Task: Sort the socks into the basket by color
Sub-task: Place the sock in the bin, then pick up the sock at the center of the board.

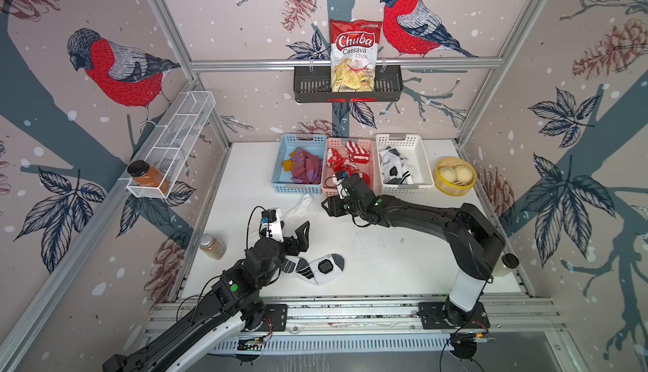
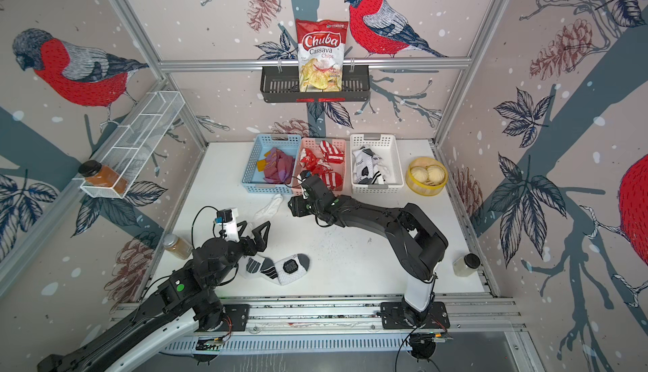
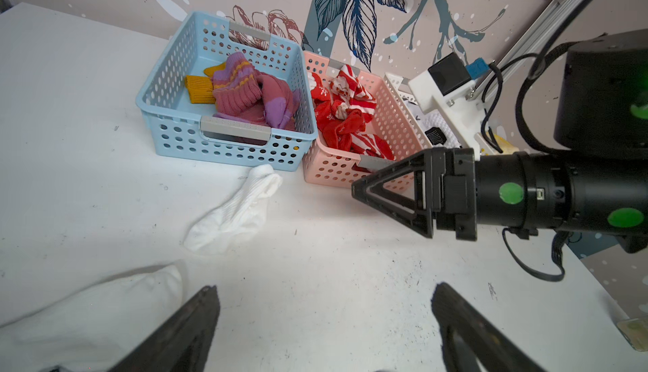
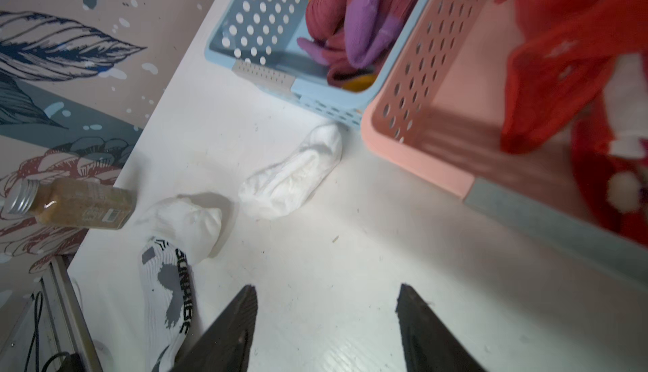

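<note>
Left gripper gapes wide with nothing between the jaws. It sits left of centre in both top views and points up-frame toward a plain white sock lying loose on the table. Right gripper sits just right of that sock, in front of the pink basket. Its wrist view shows the jaws apart and empty over bare tabletop.

Three baskets stand side by side in a row above centre. The blue basket holds the maroon-purple socks. The pink one holds the red-and-white socks, and the white basket holds the white socks with black marks.

Below the left gripper, partly under its arm, lies a white sock with grey patches. It may be two socks overlapping; I cannot tell.
</note>
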Robot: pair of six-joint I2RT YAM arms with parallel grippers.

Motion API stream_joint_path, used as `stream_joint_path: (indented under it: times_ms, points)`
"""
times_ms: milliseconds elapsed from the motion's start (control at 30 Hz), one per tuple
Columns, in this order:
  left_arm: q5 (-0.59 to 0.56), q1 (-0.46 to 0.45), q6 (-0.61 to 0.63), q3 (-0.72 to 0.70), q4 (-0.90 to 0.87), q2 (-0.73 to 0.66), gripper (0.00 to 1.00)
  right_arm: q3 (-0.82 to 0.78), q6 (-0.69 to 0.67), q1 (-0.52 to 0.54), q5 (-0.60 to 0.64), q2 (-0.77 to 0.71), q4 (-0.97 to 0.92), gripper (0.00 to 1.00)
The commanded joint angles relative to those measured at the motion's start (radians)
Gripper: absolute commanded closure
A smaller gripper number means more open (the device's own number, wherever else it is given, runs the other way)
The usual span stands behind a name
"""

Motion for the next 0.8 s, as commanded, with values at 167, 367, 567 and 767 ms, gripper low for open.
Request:
stream_joint_path:
  times_ms: [167,367,567,767]
  points:
    - [0.159,0.000,0.079,-0.029,0.094,0.024,0.05,-0.140,0.059,0.089,0.051,-0.041,0.004,0.33]
    - [0.240,0.000,0.108,-0.040,0.139,0.061,0.06,-0.231,0.093,0.156,0.066,-0.103,-0.017,0.32]
    - [0.288,0.000,0.124,-0.082,0.172,0.029,0.05,-0.300,0.152,0.220,0.047,-0.147,0.000,0.32]
    - [0.273,0.000,0.119,-0.084,0.157,0.034,0.05,-0.357,0.208,0.268,0.033,-0.162,0.039,0.32]
